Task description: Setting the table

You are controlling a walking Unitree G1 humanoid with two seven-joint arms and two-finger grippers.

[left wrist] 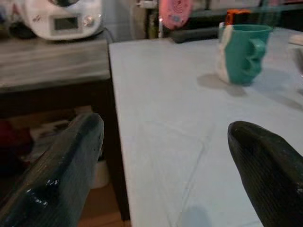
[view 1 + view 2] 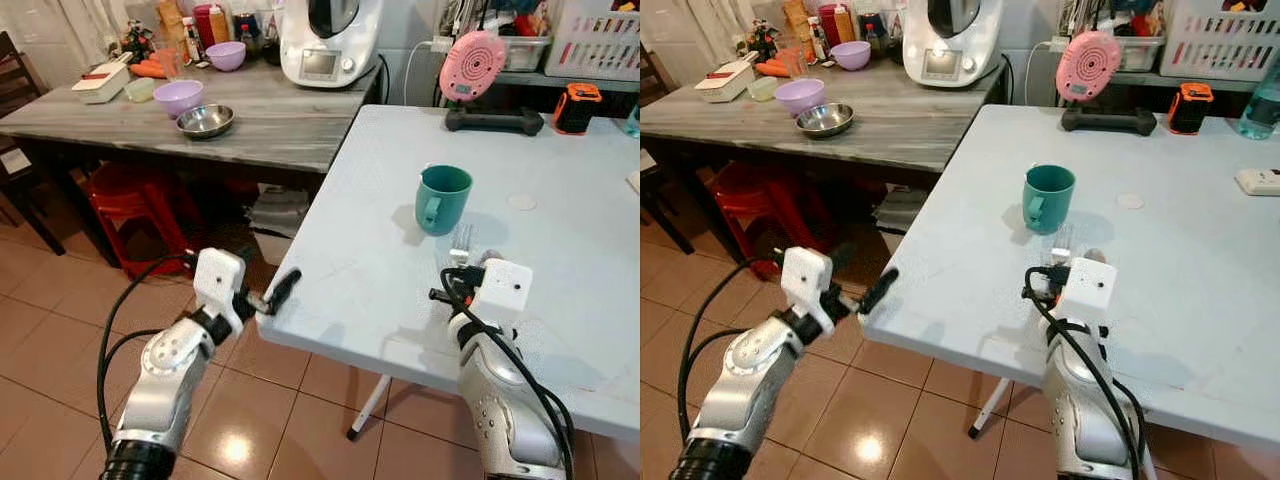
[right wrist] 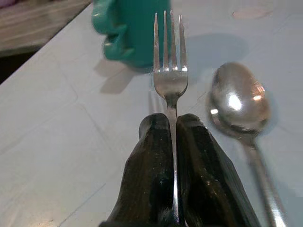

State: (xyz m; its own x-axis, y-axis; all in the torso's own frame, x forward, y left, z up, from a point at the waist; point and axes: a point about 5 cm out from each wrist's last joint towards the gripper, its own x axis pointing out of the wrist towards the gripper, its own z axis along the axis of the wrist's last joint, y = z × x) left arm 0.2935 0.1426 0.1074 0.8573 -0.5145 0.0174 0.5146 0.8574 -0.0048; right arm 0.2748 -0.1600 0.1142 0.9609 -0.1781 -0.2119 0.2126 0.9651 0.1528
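A teal mug [image 2: 442,198] stands upright on the pale blue table [image 2: 350,270]. Just in front of it my right gripper [image 3: 173,142] is shut on the handle of a metal fork [image 3: 169,66], whose tines point toward the mug [image 3: 132,28]. A metal spoon [image 3: 241,109] lies flat on the table beside the fork, bowl toward the mug. My left gripper [image 2: 272,296] hovers open at the table's near left corner, with nothing between its fingers [image 1: 61,165]. The mug [image 1: 241,52] sits well beyond it.
A grey wooden counter [image 2: 280,120] adjoins the table on the left, carrying purple bowls [image 2: 178,96], a steel bowl [image 2: 205,121] and a white kitchen appliance [image 2: 328,40]. A pink device on a black stand [image 2: 475,70] sits at the table's far edge. Red stools [image 2: 140,205] stand under the counter.
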